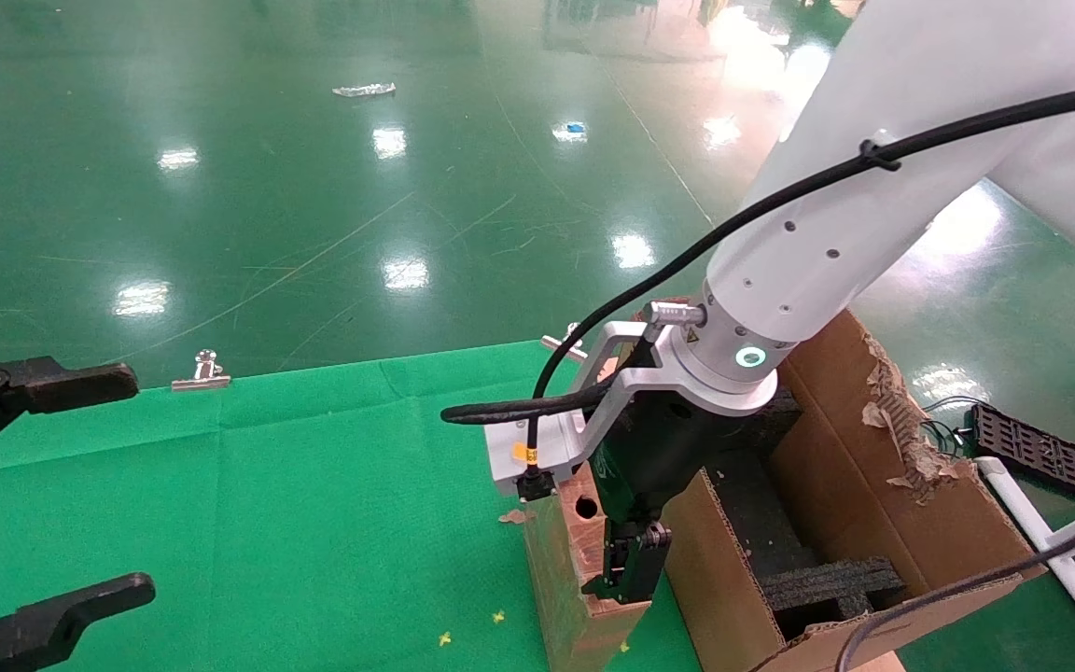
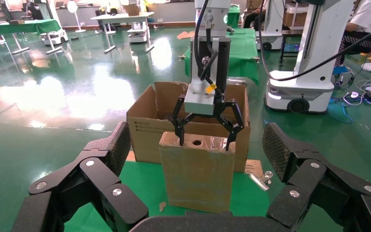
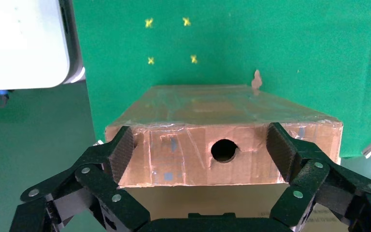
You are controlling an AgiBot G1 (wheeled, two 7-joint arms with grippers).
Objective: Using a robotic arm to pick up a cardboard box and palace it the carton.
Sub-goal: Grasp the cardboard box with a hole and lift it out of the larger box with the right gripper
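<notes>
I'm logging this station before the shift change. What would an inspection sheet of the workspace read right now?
Surface: green cloth over the table, creased, held by metal clips.
Job's things: slim cardboard box stands upright on the cloth, holed face up; carton beside it, open, one edge torn, black foam inside.
Clutter: cardboard crumb and small yellow marks on the cloth.
Grippers: right hand open over the box top, fingers short of both ends; grip not confirmed. Left hand idle, open, at the table's left.
Cables: black cable along the right arm; wires beside the carton.
Surroundings: glossy green floor, scraps on it.
</notes>
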